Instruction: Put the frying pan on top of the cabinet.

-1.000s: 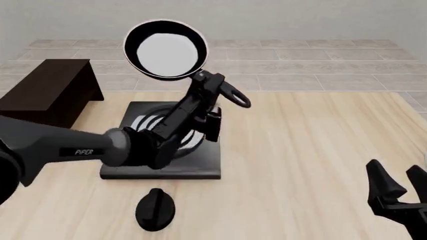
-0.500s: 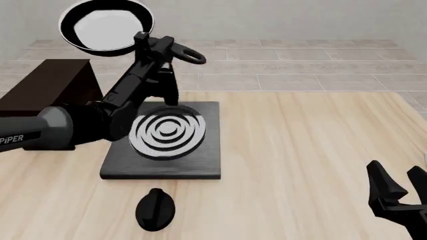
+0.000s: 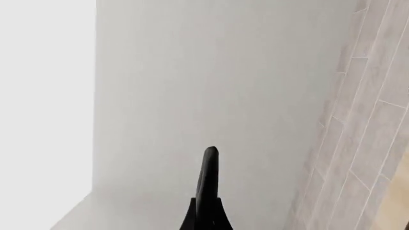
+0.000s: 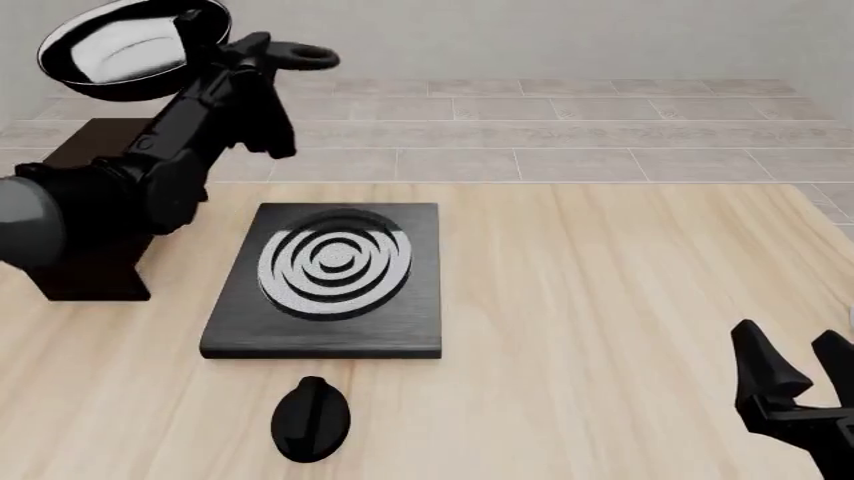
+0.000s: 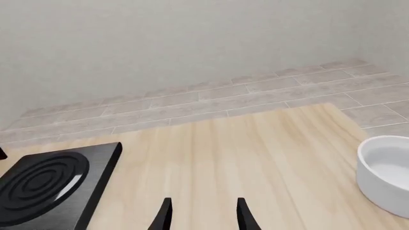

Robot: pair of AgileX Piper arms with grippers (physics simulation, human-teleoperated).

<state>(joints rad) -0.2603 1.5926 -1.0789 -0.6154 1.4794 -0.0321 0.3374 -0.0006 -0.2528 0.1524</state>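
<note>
- Front view: the left gripper (image 4: 238,52) holds the frying pan (image 4: 131,48) by its handle, high in the air at the far left, above the cabinet (image 4: 94,215).
- The pan is clear of the cabinet top, tilted, with its glossy pale inside showing and the loop end of the handle (image 4: 310,57) pointing right.
- The left fingers look closed on the handle, though the arm's dark body hides the exact contact.
- The cabinet stands on the far left part of the table (image 4: 614,280); the left arm crosses in front of it and covers much of its top.
- A black stove plate (image 4: 330,280) with white rings lies flat on the table just right of the cabinet, apart from it.
- A black oval knob (image 4: 310,418) lies on the table near the front edge, in front of the stove plate and not touching it.
- The right gripper (image 4: 801,372) sits low at the near right corner, fingers spread apart and holding nothing.
- Left wrist view: one dark fingertip (image 3: 210,158) shows against a pale wall and tiled floor; neither pan nor cabinet appears.
- Right wrist view: the two finger tips of the right gripper (image 5: 201,213) stand apart over bare wood, with the stove plate (image 5: 51,184) on one side and a white bowl (image 5: 386,175) on the other side, well apart from it.
</note>
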